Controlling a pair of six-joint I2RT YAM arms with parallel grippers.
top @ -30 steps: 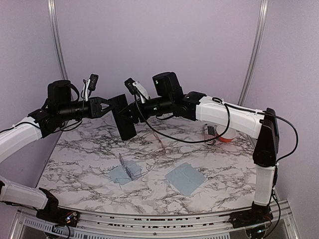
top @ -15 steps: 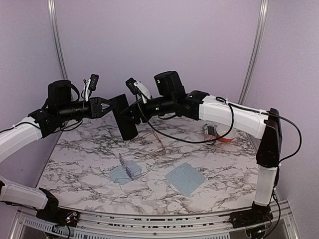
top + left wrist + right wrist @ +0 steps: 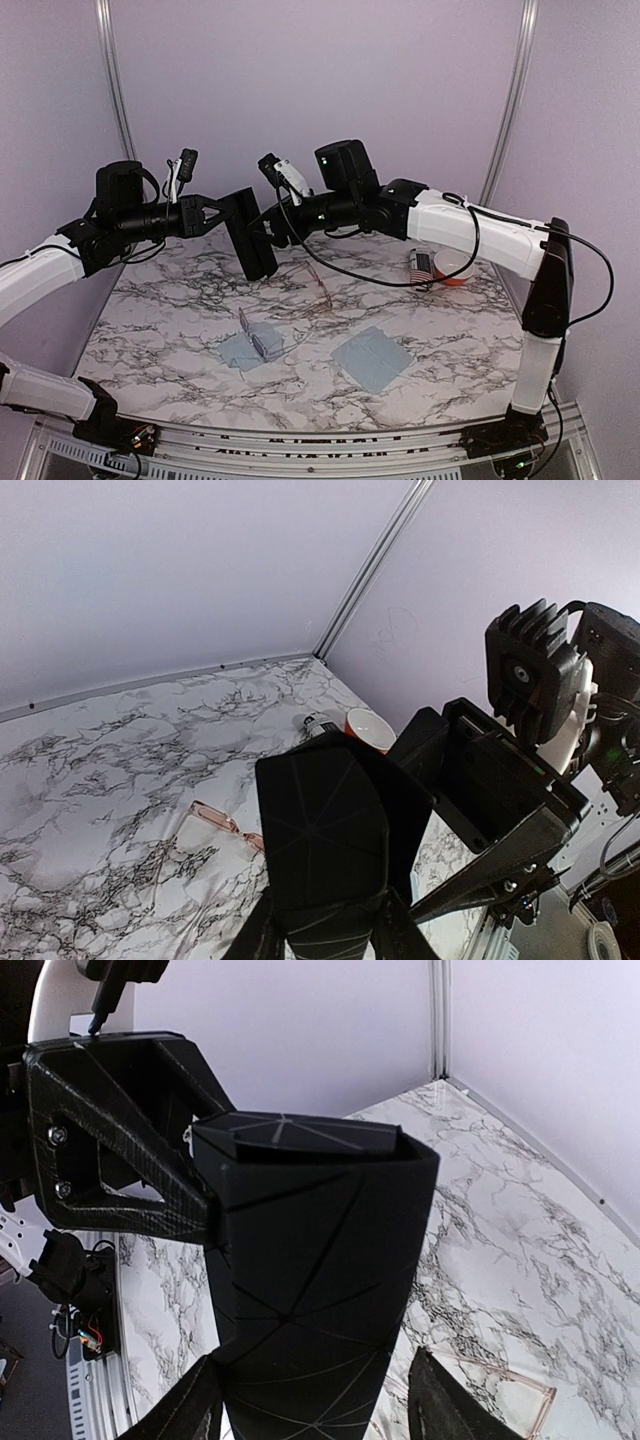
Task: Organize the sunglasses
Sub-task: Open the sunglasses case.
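Observation:
The black oblong case (image 3: 255,240) hangs in the air above the table's far left, and my left gripper (image 3: 230,216) is shut on one end of it. My right gripper (image 3: 272,232) stands open around the case's other end; in the right wrist view a clear gap shows between the case (image 3: 310,1260) and the right-hand finger (image 3: 445,1405). The wire-framed sunglasses (image 3: 315,290) with pinkish lenses lie on the marble under the case. They also show in both wrist views (image 3: 215,822) (image 3: 500,1385). The pale clear-framed sunglasses (image 3: 262,338) rest on a blue cloth (image 3: 238,352).
A second blue cloth (image 3: 372,358) lies flat at centre right. A stars-and-stripes case (image 3: 422,268) and an orange-and-white bowl (image 3: 457,268) sit at the far right. Purple walls close in the table behind and at the sides.
My right gripper has opened wider and drawn back a little to the right, off the case. My left gripper has held still with the case.

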